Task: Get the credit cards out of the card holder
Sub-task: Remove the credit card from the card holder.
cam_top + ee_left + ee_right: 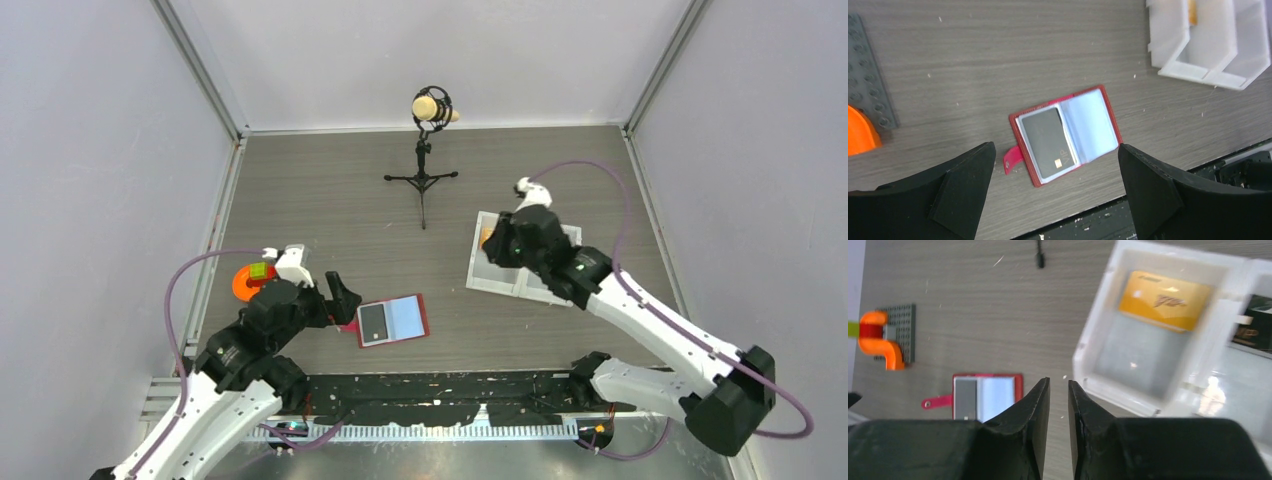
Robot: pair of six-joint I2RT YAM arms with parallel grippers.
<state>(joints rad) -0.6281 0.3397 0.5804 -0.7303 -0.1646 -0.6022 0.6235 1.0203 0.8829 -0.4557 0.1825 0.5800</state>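
The red card holder (405, 318) lies open on the table near the front edge, also seen in the left wrist view (1090, 127) and the right wrist view (998, 395). A dark grey credit card (1047, 142) sits in its left pocket; the right pocket shows only pale blue. My left gripper (1055, 146) hovers wide open just above and left of the holder, touching nothing. My right gripper (1058, 381) hangs over the left edge of the white tray (1088, 355), jaws a narrow gap apart with nothing between. A gold-orange card (1164, 301) and a dark card (1253, 327) lie in the tray.
A microphone on a small tripod (424, 150) stands at the back centre. An orange piece with a green block (250, 280) rests on a grey studded plate (868, 95) at the left. A black rail (440, 395) runs along the near edge.
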